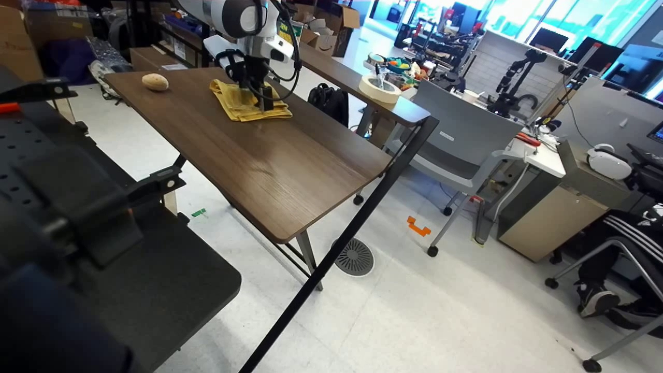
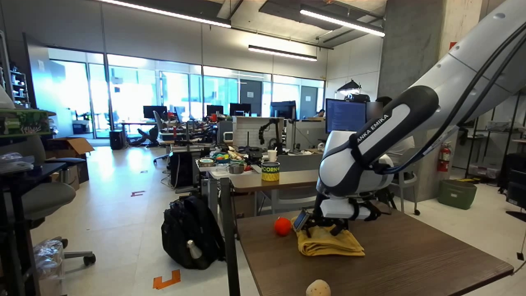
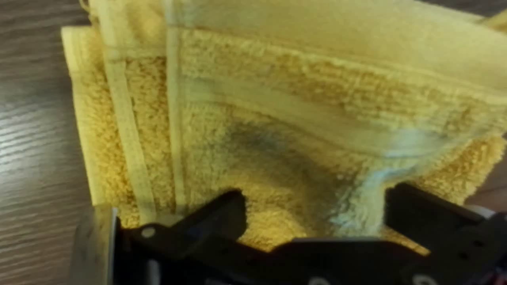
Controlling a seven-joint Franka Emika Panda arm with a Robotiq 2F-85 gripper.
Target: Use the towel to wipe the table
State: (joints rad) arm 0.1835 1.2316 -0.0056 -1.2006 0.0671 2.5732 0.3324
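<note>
The towel, a folded mustard-yellow cloth (image 1: 228, 98), rests near one end of the brown wood-grain table (image 1: 290, 171). It fills most of the wrist view, where its layered edges and terry surface (image 3: 142, 103) show. My gripper (image 3: 315, 200) is down at the towel, its black fingers (image 3: 227, 215) spread wide with a raised fold of cloth between them. The right finger looks close against a pale part of that fold; whether they touch I cannot tell. In an exterior view the towel (image 2: 333, 246) lies under the arm's wrist, which hides part of it and the fingertips.
A red-orange ball (image 2: 282, 226) sits beside the towel. A pale speckled egg-shaped object (image 1: 155, 82) lies near the table's corner. Alongside stands a second table with a tape roll (image 1: 379, 89) and a yellow-and-black can (image 2: 270, 171). A black post (image 1: 336, 248) rises by the table's end.
</note>
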